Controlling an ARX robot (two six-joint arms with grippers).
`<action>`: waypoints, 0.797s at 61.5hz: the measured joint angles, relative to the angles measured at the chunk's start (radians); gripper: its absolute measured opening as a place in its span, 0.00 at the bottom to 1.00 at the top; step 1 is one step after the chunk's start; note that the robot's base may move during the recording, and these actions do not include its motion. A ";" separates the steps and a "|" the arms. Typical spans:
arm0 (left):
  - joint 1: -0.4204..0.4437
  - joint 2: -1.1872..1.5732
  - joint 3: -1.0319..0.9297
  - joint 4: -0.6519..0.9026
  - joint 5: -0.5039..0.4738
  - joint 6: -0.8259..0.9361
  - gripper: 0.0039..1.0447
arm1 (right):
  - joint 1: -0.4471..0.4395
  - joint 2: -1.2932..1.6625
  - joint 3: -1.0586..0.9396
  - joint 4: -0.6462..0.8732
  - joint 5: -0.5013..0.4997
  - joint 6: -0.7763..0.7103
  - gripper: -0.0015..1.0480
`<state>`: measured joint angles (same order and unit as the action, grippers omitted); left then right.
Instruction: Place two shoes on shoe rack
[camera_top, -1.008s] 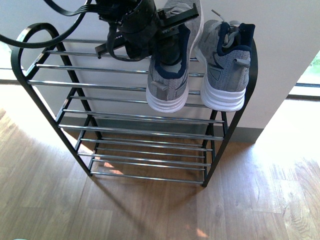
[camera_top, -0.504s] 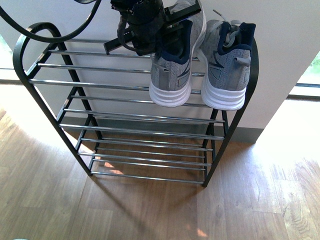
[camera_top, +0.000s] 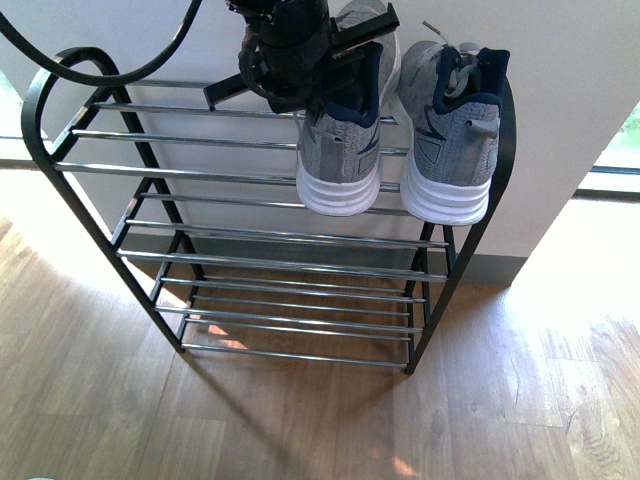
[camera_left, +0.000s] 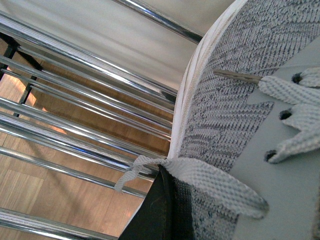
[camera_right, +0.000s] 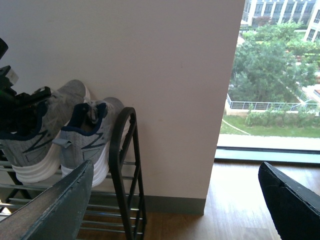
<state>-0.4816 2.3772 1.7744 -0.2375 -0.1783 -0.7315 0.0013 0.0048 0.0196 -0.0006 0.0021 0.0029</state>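
You have both sneakers up on the top tier of the shoe rack (camera_top: 255, 178), at its right end, heels toward the body camera and toes toward the wall (camera_top: 580, 90). The outer shoe (camera_top: 448, 140) sits free on the chrome bars, just beside the rack's right side frame, with its white sole over the front bars. The inner shoe (camera_top: 338, 158) stands right next to it, close enough that you cannot tell from here whether they touch.

Your left gripper (camera_top: 335, 55) is down at the inner shoe's navy collar. Its jaws appear to be pinching that shoe at the collar, though the black body of the arm hides the contact. In the left wrist view one dark finger (camera_left: 159, 210) lies against the grey knit side, with a lace (camera_left: 210, 182) draped across it and the bars beneath.

Your right gripper (camera_right: 170, 215) hangs off to the right of the rack, well apart from both shoes, jaws spread wide with nothing between them. The lower tiers stand over the wooden floor (camera_top: 300, 430).
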 joint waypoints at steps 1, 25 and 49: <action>0.000 0.000 0.001 -0.003 -0.003 0.000 0.05 | 0.000 0.000 0.000 0.000 0.000 0.000 0.91; -0.003 -0.122 -0.146 0.061 0.045 0.009 0.53 | 0.000 0.000 0.000 0.000 0.000 0.000 0.91; 0.003 -0.514 -0.522 0.442 -0.169 0.236 0.86 | 0.000 0.000 0.000 0.000 0.000 0.000 0.91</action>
<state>-0.4786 1.8633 1.2526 0.2043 -0.3470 -0.4953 0.0013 0.0048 0.0196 -0.0006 0.0021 0.0029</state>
